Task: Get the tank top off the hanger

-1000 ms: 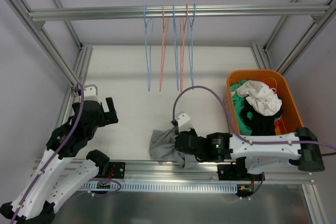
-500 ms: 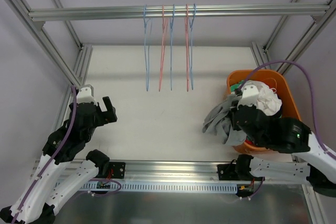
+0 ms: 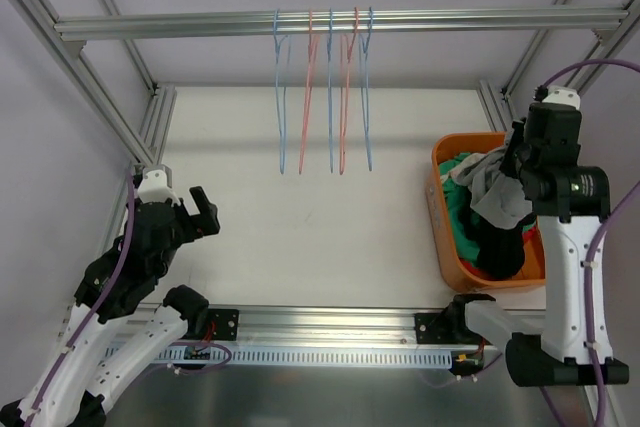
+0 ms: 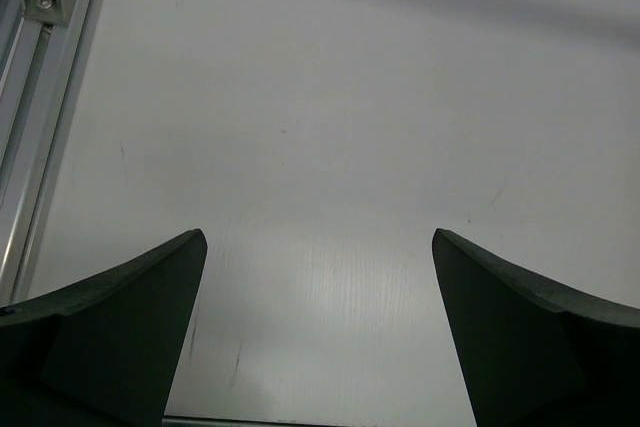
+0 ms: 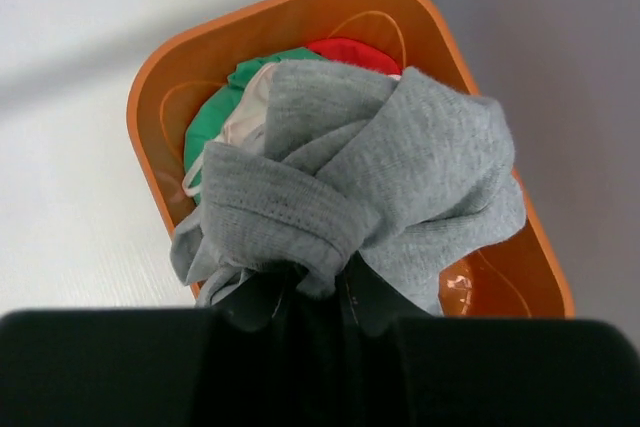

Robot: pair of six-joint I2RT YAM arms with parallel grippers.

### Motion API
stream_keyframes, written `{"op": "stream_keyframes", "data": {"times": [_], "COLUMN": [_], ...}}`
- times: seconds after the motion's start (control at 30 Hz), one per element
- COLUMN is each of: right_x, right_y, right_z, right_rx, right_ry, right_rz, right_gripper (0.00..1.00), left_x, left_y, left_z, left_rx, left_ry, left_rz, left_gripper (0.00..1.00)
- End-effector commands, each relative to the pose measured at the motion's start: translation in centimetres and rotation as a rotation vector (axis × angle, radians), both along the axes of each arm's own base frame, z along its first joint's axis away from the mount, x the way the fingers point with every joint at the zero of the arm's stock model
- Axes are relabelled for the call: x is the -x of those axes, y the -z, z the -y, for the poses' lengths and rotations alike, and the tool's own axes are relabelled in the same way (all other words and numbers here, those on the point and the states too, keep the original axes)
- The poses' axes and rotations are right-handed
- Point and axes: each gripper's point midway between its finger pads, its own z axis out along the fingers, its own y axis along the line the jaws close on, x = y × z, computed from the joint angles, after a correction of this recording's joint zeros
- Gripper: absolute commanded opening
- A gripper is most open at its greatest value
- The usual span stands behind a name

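Tank top (image 5: 400,172) is grey and all bunched up. It hangs in the air from the right end effector (image 5: 310,292), which pinches a fold of it between two dark fingers (image 5: 250,302). The fingers are close together with the cloth squeezed in the middle. The rest of the tank top droops down in soft lumps.

Right under it is an orange basket (image 5: 150,97). The basket sits on the right side of the white bench (image 3: 300,217). Inside are other clothes: something green (image 5: 205,137), something red (image 5: 350,52), something white (image 5: 245,117) and something black (image 3: 495,242). The tank top hangs just over these clothes. I cannot tell if its bottom touches them.

The right arm (image 3: 565,267) stands tall beside the basket and bends over it from above. A purple cable (image 3: 600,72) loops off it.

At the back, a silver rail (image 3: 200,25) goes across. Five thin hangers (image 3: 330,97) hang from it in a row, some blue and some pink. They are thin wire shapes. The tank top is well apart from them, off to the right.

The left end effector (image 4: 318,247) is on the other side, near the left edge of the bench. Its two fingers (image 4: 120,327) are spread wide and hold nothing. It hovers over the white bench. A metal frame bar (image 4: 25,147) runs beside it on the left.
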Motion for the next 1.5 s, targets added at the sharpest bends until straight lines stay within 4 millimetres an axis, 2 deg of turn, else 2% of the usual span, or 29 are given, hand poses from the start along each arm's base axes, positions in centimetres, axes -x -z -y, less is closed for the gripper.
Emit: {"op": "stream_keyframes", "data": {"times": [0.0,0.07,0.1,0.17,0.23,0.3,0.33,0.43,0.5,0.53,0.63,0.67,0.7,0.73,0.77,0.8,0.83,0.87,0.9,0.97,1.03,1.1,1.17,1.23,1.27,1.33,1.37,1.43,1.47], "right_x": [-4.5,-6.3,-7.8,-8.9,-9.3,-9.2,-8.7,-7.3,-6.9,-6.8,-7.3,-8.5,-8.1,-8.5,-8.7,-9.0,-9.2,-9.2,-9.1,-8.7,-7.5,-6.2,-4.3,-2.6,-1.0,1.0,2.9,5.4,7.5], "right_y": [2.2,5.0,8.8,12.9,19.0,22.4,25.1,28.5,29.1,28.9,25.7,22.8,21.8,20.4,19.1,16.6,15.5,14.5,12.7,11.0,8.9,7.7,5.6,4.7,3.6,2.9,2.0,1.9,1.1], "right_z": [-0.9,-0.2,-0.4,-0.5,-0.3,-0.4,-0.5,-0.7,-0.6,-0.5,-0.2,0.0,0.0,0.1,0.3,0.6,0.9,1.1,1.5,1.8,1.8,1.9,1.7,0.0,-0.7,-2.2,-2.2,-2.3,-1.3], "right_rx": [-0.099,-0.147,-0.182,-0.237,-0.285,-0.313,-0.322,-0.348,-0.351,-0.35,-0.35,-0.345,-0.335,-0.327,-0.317,-0.295,-0.279,-0.271,-0.253,-0.237,-0.224,-0.209,-0.194,-0.214,-0.208,-0.22,-0.172,-0.118,-0.045], "right_ry": [-0.054,-0.016,-0.003,0.009,0.071,0.096,0.11,0.151,0.17,0.176,0.169,0.156,0.147,0.139,0.132,0.129,0.129,0.133,0.139,0.145,0.136,0.136,0.114,0.007,-0.04,-0.123,-0.151,-0.187,-0.152], "right_rz": [-0.005,-0.045,-0.1,-0.143,-0.233,-0.294,-0.345,-0.39,-0.388,-0.382,-0.297,-0.226,-0.238,-0.217,-0.201,-0.175,-0.163,-0.153,-0.126,-0.095,-0.051,-0.026,0.034,0.046,0.095,0.13,0.172,0.163,0.192], "right_gripper": [0.0,0.0,0.0,0.0,0.0,0.0,0.0,0.0,0.01,0.04,0.25,0.43,0.53,0.71,0.78,0.84,0.93,0.96,0.96,1.0,1.0,1.0,0.99,0.99,0.99,0.99,0.99,0.99,0.99], "left_x": [-0.8,-0.7,-0.7,-0.6,-0.6,-0.6,-0.6,-0.7,-0.7,-0.7,-0.8,-0.8,-0.8,-0.9,-1.0,-1.0,-1.2,-1.4,-1.5,-2.0,-2.3,-2.6,-3.0,-3.0,-2.9,-2.7,-2.6,-2.5,-2.3], "left_y": [-0.5,-0.5,-0.5,-0.6,-0.7,-0.7,-0.7,-0.6,-0.6,-0.5,-0.5,-0.7,-0.8,-0.8,-1.0,-1.0,-0.8,-1.0,-1.0,-1.0,-1.0,-1.6,-2.2,-2.7,-2.9,-3.0,-2.7,-2.4,-2.3], "left_z": [-0.2,-0.1,-0.1,-0.2,-0.1,-0.1,0.1,0.2,0.3,0.3,0.3,0.3,0.2,-0.1,-0.2,-0.3,-0.7,-0.9,-1.2,-2.1,-2.6,-3.7,-4.2,-4.8,-4.8,-4.8,-4.7,-4.5,-4.3], "left_rx": [-0.006,-0.005,-0.004,0.0,0.005,0.005,0.006,0.006,0.005,0.003,0.008,0.013,0.018,0.021,0.028,0.034,0.041,0.044,0.044,0.038,0.033,0.029,0.022,0.015,0.01,-0.004,-0.013,-0.041,-0.049], "left_ry": [-0.026,-0.022,-0.022,-0.021,-0.015,-0.011,-0.006,0.002,0.004,0.004,0.002,-0.006,-0.013,-0.029,-0.038,-0.049,-0.074,-0.087,-0.106,-0.155,-0.185,-0.237,-0.252,-0.27,-0.265,-0.248,-0.239,-0.199,-0.178], "left_rz": [0.022,0.022,0.023,0.031,0.037,0.038,0.035,0.03,0.03,0.027,0.027,0.03,0.032,0.031,0.032,0.029,0.02,0.02,0.018,0.001,-0.013,-0.009,-0.008,-0.003,0.003,0.01,0.005,-0.008,-0.011], "left_gripper": [0.99,0.99,0.99,0.99,0.99,0.99,0.99,0.99,0.99,0.99,0.99,0.99,0.99,0.99,0.99,0.99,0.99,0.99,0.99,0.99,0.99,0.99,0.99,0.99,0.99,0.99,0.98,0.99,0.99]}}
